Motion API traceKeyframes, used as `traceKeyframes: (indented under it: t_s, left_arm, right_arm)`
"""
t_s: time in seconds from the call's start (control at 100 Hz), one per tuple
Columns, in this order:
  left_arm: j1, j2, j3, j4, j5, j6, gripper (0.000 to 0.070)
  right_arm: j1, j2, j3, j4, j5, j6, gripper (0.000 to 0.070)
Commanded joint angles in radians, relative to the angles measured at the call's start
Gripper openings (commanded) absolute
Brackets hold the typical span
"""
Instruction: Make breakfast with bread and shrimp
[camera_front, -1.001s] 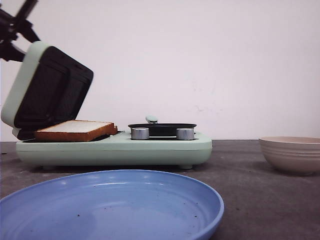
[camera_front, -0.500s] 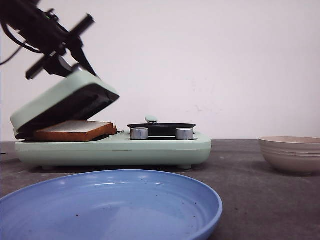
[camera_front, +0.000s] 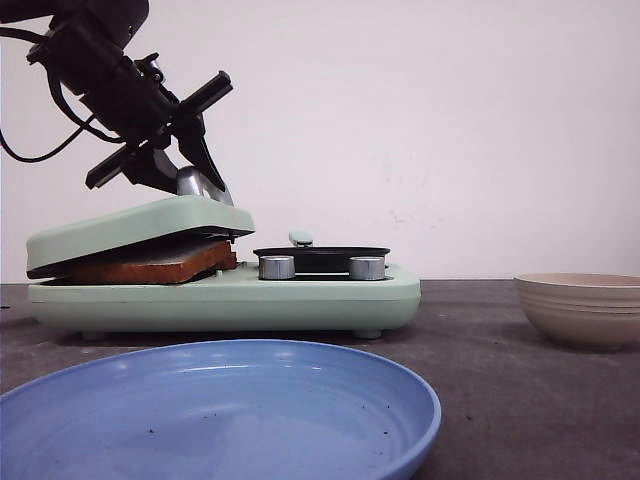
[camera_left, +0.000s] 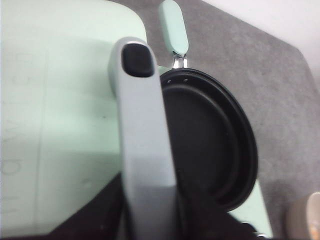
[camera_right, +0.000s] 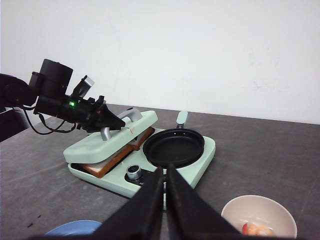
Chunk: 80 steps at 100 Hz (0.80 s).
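And here we have the left gripper (camera_front: 196, 160) in the upper left of the front view, angled down onto the silver handle (camera_front: 197, 183) of the sandwich maker's lid (camera_front: 140, 221); the fingers sit around that handle, but we cannot tell whether they are actually clamped on it. In the left wrist view the handle (camera_left: 142, 145) runs up the middle of the frame, a dark pad at its tip, with the pale green lid filling the left side. The lid lies almost flat, resting on the bread (camera_front: 160, 262), which we see at the left of the front view sandwiched between lid and mint green base (camera_front: 230, 300), its brown crust edge showing in the gap. Just right of the bread sits the black round pan (camera_front: 320, 255) with two silver knobs (camera_front: 277, 267) in front of it. Over in the right wrist view, the right gripper (camera_right: 165, 200) rises from the bottom centre, its fingers pressed together and holding nothing, well apart from the appliance. A blue plate (camera_front: 220, 410) fills the lower foreground of the front view, and a beige bowl (camera_front: 585, 305) sits at the right edge; in the right wrist view we glimpse something pinkish inside the bowl (camera_right: 257, 217).
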<state>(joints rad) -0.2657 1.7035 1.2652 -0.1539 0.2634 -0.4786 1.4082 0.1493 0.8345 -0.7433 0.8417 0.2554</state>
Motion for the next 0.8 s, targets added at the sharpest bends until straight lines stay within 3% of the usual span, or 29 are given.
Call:
traceKeyframes:
  t_s: [0.0,0.06,0.11,0.4,0.43,0.49,0.62,0.71,0.79]
  left_arm:
    - [0.018,0.034,0.013,-0.018,-0.020,0.028,0.0359]
    - [0.021,0.028,0.018,-0.019,-0.005,-0.004,0.0554]
    - [0.022,0.018,0.021,-0.015,0.003,-0.027,0.0653]
    - [0.027,-0.133,0.042,-0.008,-0.006,-0.031,0.0657]
    - [0.029,-0.159,0.042,-0.014,-0.006,-0.030,0.0624]
    - [0.030,-0.219,0.042,-0.043,-0.006,-0.021,0.0471]
    - [0.029,-0.353,0.042,-0.142,-0.005,0.063,0.0000]
    - [0.023,-0.480,0.042,-0.269,-0.005,0.155,0.0010]
    - [0.021,-0.555,0.042,-0.356,-0.005,0.189,0.0010]
  right_arm:
    - [0.016,0.005,0.005,0.010,0.005,0.022,0.0000]
    - [0.016,0.005,0.005,0.010,0.005,0.022,0.0000]
    - [0.016,0.005,0.005,0.010,0.005,0.022,0.0000]
    - [0.016,0.005,0.005,-0.006,0.006,0.022,0.0000]
    - [0.016,0.005,0.005,-0.006,0.011,0.022,0.0000]
    - [0.016,0.005,0.005,-0.005,0.029,0.027,0.0000]
    - [0.016,0.005,0.005,-0.005,0.058,0.030,0.0000]
    - [0.016,0.005,0.005,-0.014,0.058,0.034,0.0000]
    - [0.016,0.005,0.005,-0.031,0.068,0.051,0.0000]
